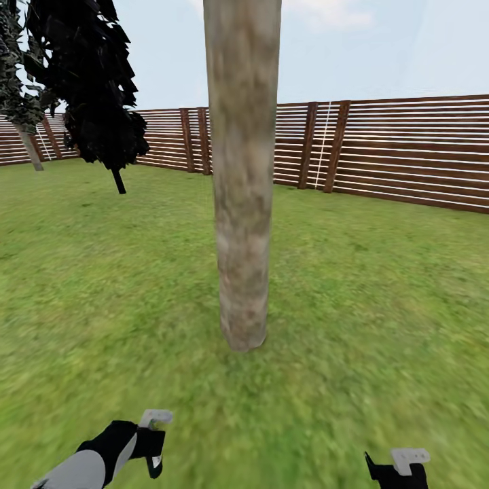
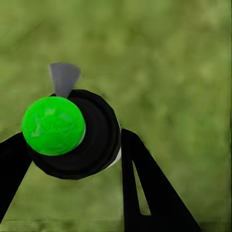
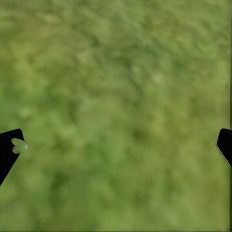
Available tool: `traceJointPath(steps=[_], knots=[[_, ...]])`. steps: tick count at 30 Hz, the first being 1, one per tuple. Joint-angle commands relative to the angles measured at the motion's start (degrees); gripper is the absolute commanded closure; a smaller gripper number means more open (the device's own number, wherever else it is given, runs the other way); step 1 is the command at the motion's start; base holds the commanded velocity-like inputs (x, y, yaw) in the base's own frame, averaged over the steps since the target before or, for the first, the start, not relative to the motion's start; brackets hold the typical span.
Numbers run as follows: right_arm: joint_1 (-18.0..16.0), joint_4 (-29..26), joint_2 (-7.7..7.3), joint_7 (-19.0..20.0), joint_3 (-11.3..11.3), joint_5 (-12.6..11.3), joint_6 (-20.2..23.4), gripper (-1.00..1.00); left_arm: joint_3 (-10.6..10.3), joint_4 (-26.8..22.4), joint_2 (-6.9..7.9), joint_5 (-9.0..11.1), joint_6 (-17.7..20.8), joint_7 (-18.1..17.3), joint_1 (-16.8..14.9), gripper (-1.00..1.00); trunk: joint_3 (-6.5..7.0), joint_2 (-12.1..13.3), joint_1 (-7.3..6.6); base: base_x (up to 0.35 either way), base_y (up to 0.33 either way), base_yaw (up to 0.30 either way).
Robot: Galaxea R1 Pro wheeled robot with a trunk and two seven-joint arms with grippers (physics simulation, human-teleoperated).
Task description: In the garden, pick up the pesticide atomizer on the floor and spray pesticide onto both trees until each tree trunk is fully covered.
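Head view: trunk (image 1: 242, 176) rises from grass (image 1: 380, 285) — left gripper (image 2: 72, 159) clamps the atomizer (image 2: 72, 133), right gripper (image 3: 116, 150) spread wide, empty.

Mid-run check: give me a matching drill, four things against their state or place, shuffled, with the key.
Things:
1. left gripper
2. right gripper
3. tree trunk
4. fence

States or places:
A. brown slats along the lawn's far edge
B. fingers wide apart over bare grass
C. upright on the lawn straight ahead
D. shut on the atomizer with the green cap

Pairs: 1-D, 2-B, 3-C, 4-A
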Motion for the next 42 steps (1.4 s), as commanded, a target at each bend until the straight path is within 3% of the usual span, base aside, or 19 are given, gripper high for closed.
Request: traceJointPath(steps=[1,6,21,22,23,24,26,27,28,30,32,34,38,42], knots=[[0.03,0.01,0.05,-0.01,0.00,-0.01,-0.01,-1.00,0.04,-0.07,-0.03,0.13,1.39,-0.02,-0.06,1.00,0.00,0.00,0.00,0.244,-0.162,0.000],[0.16,0.11,0.40,-0.03,-0.01,-0.01,0.05,-1.00,0.04,-0.19,0.10,0.08,3.61,-0.03,-0.15,1.00,0.00,0.00,0.00,0.234,-0.192,-0.029],[0.17,0.04,0.00,-1.01,-0.09,-0.01,0.07,-1.00,0.03,-1.98,-0.41,0.09,3.58,-0.46,-1.12,1.00,0.00,0.00,0.00,0.208,-0.124,-0.279],[0.17,0.04,0.05,-1.46,-0.10,-0.01,0.07,-1.00,0.04,-3.33,-0.90,0.13,3.63,-0.55,-1.16,1.00,0.00,0.00,0.00,0.010,-0.002,-0.183],[0.17,0.11,0.26,-1.83,-0.02,-0.01,0.07,-1.00,-0.42,-9.58,-5.10,0.02,4.29,-0.63,-1.65,1.00,0.00,0.00,0.00,0.001,0.000,-0.025],[0.17,0.12,0.30,-1.86,-0.02,-0.01,0.07,-1.00,-1.04,-11.40,-6.20,0.05,4.50,-0.67,-1.85,1.00,0.00,0.00,0.00,0.001,0.000,-0.013],[0.17,0.12,0.31,-1.89,-0.01,-0.01,0.07,-1.00,-2.65,-13.08,-6.98,0.07,5.99,-0.71,-2.78,1.00,0.00,0.00,0.00,0.000,0.000,-0.006],[0.17,0.12,0.32,-1.92,-0.01,-0.01,0.07,-1.00,-3.22,-13.52,-6.85,0.12,7.77,-0.72,-3.27,1.00,0.00,0.00,0.00,0.000,0.000,-0.002],[0.17,0.07,0.26,-1.95,-0.01,-0.01,0.07,-1.00,-3.62,-13.88,-5.97,0.23,9.99,-0.79,-3.91,1.00,0.00,0.00,0.00,0.000,0.000,-0.102],[0.17,0.05,0.20,-1.96,-0.04,-0.01,0.07,-1.00,-3.77,-13.99,-3.74,0.31,10.82,-1.74,-4.18,1.00,0.00,0.00,0.00,0.000,0.000,-0.216],[0.17,0.03,0.09,-1.96,-0.08,-0.01,0.07,-1.00,-3.87,-14.02,-1.71,0.21,10.78,-6.44,-4.04,1.00,0.00,0.00,0.00,0.000,0.000,-0.259],[0.17,0.01,0.09,-1.96,-0.09,-0.01,0.07,-1.00,-4.37,-14.03,-1.68,0.03,10.48,-9.72,-3.81,1.00,0.00,0.00,0.00,-0.070,0.000,-0.069],[0.17,0.04,0.38,-1.96,-0.01,-0.01,0.07,-1.00,-7.79,-14.13,-3.05,0.06,10.67,-10.32,-4.45,1.00,0.00,0.00,0.00,-0.246,0.000,-0.011],[0.17,0.04,0.48,-1.96,-0.01,-0.01,0.07,-1.00,-8.46,-18.44,-2.70,0.12,11.26,-10.58,-4.21,1.00,0.00,0.00,0.00,-0.043,0.000,-0.001]])
